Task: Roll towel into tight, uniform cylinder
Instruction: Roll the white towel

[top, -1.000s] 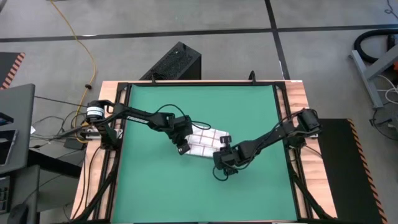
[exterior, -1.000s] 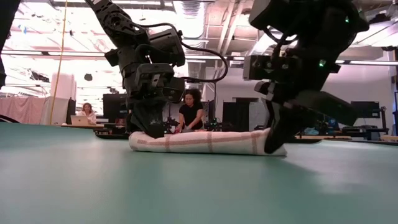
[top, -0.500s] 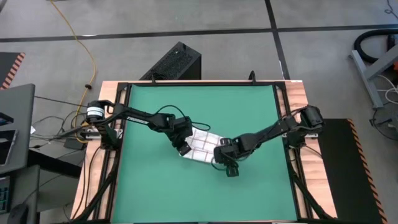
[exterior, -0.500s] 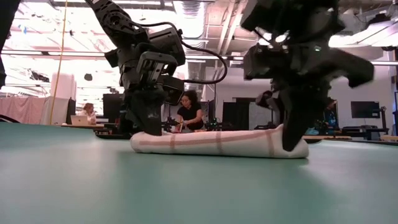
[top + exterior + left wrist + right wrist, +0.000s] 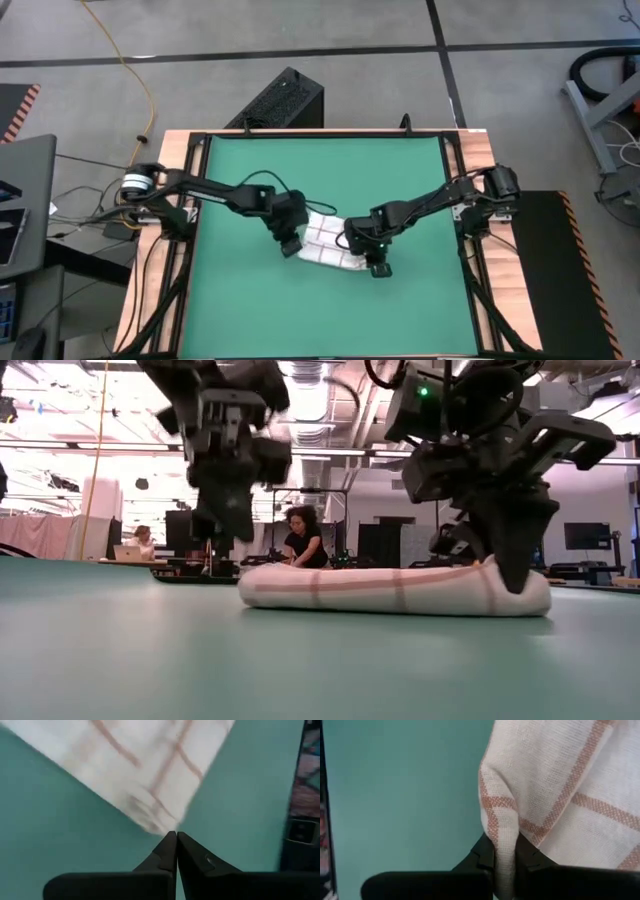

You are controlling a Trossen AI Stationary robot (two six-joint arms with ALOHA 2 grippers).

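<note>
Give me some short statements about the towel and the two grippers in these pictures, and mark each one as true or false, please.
1. The towel lies on the green mat. True.
2. The right gripper is shut on a fold of the towel. True.
3. The left gripper is wide open. False: its fingers are shut together, with nothing between them.
4. The towel has plain blue stripes. False: it is white with thin reddish lines.
5. In the low view, the towel hangs in the air. False: it lies along the mat as a low roll.

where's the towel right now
In the high view the towel lies mid-mat, between both grippers: the right gripper pinches its end, the shut left gripper sits at the other.
</note>
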